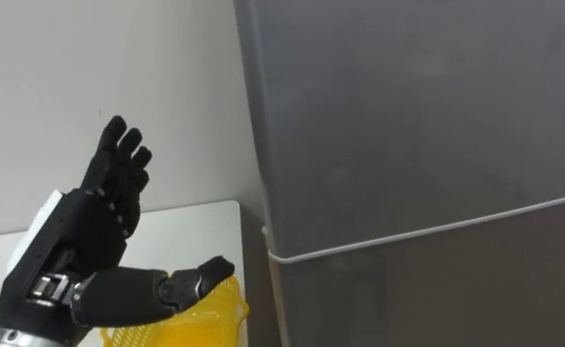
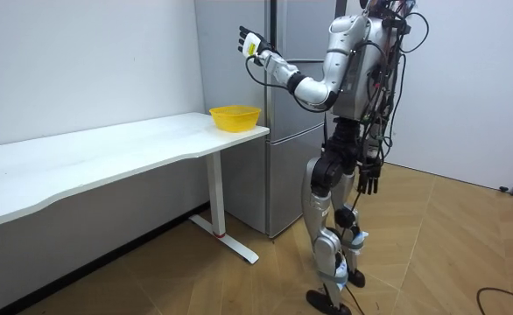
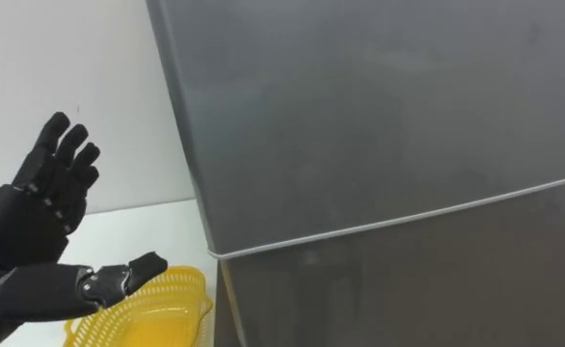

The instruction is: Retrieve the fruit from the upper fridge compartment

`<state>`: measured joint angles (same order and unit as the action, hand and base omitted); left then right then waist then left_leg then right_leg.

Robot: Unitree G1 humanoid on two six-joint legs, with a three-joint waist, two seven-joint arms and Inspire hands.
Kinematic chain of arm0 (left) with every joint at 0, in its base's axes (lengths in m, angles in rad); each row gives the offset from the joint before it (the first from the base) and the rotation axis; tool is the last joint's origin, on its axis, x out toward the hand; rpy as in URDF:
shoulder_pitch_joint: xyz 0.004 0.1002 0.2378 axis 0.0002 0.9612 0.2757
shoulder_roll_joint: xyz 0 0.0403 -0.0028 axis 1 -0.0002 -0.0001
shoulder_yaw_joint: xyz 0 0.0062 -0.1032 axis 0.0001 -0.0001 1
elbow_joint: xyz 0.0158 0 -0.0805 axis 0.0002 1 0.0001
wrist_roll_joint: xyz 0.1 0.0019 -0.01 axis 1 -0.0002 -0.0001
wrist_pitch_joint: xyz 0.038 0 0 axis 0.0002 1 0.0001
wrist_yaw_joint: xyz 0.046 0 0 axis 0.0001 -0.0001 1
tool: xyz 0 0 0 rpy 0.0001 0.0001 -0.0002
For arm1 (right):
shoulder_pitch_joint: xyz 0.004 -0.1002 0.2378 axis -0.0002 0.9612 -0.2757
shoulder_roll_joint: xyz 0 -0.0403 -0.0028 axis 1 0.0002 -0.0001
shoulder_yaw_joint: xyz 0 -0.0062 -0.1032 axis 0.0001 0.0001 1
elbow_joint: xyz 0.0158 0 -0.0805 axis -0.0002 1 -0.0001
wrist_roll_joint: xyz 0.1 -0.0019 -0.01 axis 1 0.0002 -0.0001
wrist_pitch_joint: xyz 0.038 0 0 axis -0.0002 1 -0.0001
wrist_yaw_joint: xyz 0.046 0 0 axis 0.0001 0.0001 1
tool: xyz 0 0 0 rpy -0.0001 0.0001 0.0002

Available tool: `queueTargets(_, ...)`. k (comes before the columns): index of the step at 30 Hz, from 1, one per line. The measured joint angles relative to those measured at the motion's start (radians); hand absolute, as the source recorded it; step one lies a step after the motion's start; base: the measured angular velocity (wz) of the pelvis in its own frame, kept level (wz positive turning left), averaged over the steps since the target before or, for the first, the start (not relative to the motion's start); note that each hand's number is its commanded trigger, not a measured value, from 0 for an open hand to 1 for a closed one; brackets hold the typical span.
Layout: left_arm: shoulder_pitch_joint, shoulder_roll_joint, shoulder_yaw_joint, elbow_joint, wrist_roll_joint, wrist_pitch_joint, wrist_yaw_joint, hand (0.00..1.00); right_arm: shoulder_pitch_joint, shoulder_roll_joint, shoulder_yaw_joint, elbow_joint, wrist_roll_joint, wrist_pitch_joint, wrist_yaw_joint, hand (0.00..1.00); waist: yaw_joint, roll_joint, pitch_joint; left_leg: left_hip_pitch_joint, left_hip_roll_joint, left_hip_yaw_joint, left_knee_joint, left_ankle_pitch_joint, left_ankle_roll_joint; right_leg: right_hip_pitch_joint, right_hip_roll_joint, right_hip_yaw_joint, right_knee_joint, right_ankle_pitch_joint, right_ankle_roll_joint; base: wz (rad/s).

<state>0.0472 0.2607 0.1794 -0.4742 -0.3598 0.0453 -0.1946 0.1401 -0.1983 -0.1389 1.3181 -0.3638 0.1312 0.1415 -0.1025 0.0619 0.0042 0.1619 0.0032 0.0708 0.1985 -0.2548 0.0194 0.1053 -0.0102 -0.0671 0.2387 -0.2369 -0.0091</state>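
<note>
left hand (image 1: 99,224) raised, fingers spread, beside closed fridge (image 1: 408,125), right hand (image 2: 368,180) hanging in room view

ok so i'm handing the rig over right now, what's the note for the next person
Left hand: open, raised beside the left edge of the upper fridge door, holding nothing.
Right hand: hangs at the robot's side, idle.
Things: upper fridge door shut; yellow basket sits on the white table next to the fridge.
Done: robot stands at the fridge.
Left: open the upper door and take the item out.
</note>
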Motion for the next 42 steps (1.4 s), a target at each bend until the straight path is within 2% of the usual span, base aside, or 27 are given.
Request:
queueTargets(5, 0.0, 0.0, -0.025, -0.001, 0.0, 0.002, -0.022, 0.0, 0.0, 0.001, 0.0, 0.001, -0.001, 0.002, 0.001, 0.0, -0.002, -0.01, 0.004, 0.005, 0.0, 0.009, -0.001, 0.0, 0.0, 0.0, 0.0, 0.008, -0.002, 0.0, 0.0, -0.05)
queueTargets(9, 0.0, 0.0, -0.05, -0.006, 0.001, 0.035, -0.057, 0.0, -0.001, 0.003, 0.0, 0.002, -0.004, 0.003, 0.001, 0.0, -0.006, -0.025, 0.0025, 0.005, 0.0, 0.009, -0.002, 0.0, 0.0, -0.001, 0.001, 0.01, -0.002, 0.0, 0.001, 0.0)
queueTargets(12, 0.0, 0.0, -0.071, -0.006, 0.001, 0.043, -0.066, 0.0, -0.001, 0.004, 0.0, 0.002, -0.004, 0.005, 0.001, 0.0, -0.006, -0.027, 0.0031, 0.005, 0.0, 0.012, -0.002, 0.0, 0.0, -0.002, 0.001, 0.013, -0.002, 0.0, 0.001, -0.02)
queueTargets(17, -0.002, -0.001, -0.087, -0.006, 0.001, 0.045, -0.093, 0.0, -0.004, 0.005, 0.002, 0.01, -0.004, 0.016, 0.001, 0.0, -0.01, -0.027, 0.0029, 0.005, 0.001, 0.015, -0.002, 0.0, 0.0, -0.004, 0.001, 0.014, -0.001, 0.0, 0.001, -0.01)
queueTargets(24, -0.014, -0.003, -0.096, -0.005, 0.005, 0.045, -0.097, 0.0, -0.011, 0.007, 0.031, 0.011, -0.003, 0.022, -0.011, 0.0, -0.033, -0.025, 0.0023, 0.007, 0.001, 0.012, -0.002, 0.0, 0.0, -0.001, 0.002, 0.019, -0.001, 0.001, 0.0, -0.01)
queueTargets(28, -0.017, -0.003, -0.132, -0.005, 0.026, 0.045, -0.1, 0.0, -0.013, 0.008, 0.031, 0.011, 0.0, 0.022, -0.03, 0.0, -0.034, -0.02, 0.0012, 0.007, 0.002, 0.011, -0.001, 0.0, 0.0, -0.001, 0.002, 0.019, -0.001, 0.002, 0.0, 0.0)
queueTargets(30, -0.018, -0.003, -0.149, -0.005, 0.027, 0.046, -0.102, 0.0, -0.016, 0.008, 0.037, 0.01, 0.001, 0.022, -0.036, 0.0, -0.035, -0.013, 0.0034, 0.006, 0.002, 0.011, -0.001, 0.0, 0.0, -0.003, 0.002, 0.021, 0.0, 0.002, 0.0, 0.0)
queueTargets(33, -0.018, -0.004, -0.156, -0.004, 0.027, 0.058, -0.103, 0.0, -0.022, 0.009, 0.039, 0.015, 0.002, 0.022, -0.04, 0.0, -0.036, -0.007, 0.0062, 0.005, 0.002, 0.013, -0.001, 0.0, 0.0, -0.006, 0.003, 0.025, -0.001, 0.002, 0.0, 0.0)
queueTargets(42, -0.018, -0.004, -0.156, -0.004, 0.027, 0.066, -0.123, 0.0, -0.021, 0.009, 0.038, 0.015, 0.009, 0.022, -0.043, 0.0, -0.036, -0.004, 0.005, 0.005, 0.002, 0.017, -0.001, 0.0, 0.0, -0.007, 0.003, 0.025, -0.002, 0.002, 0.0, 0.0)
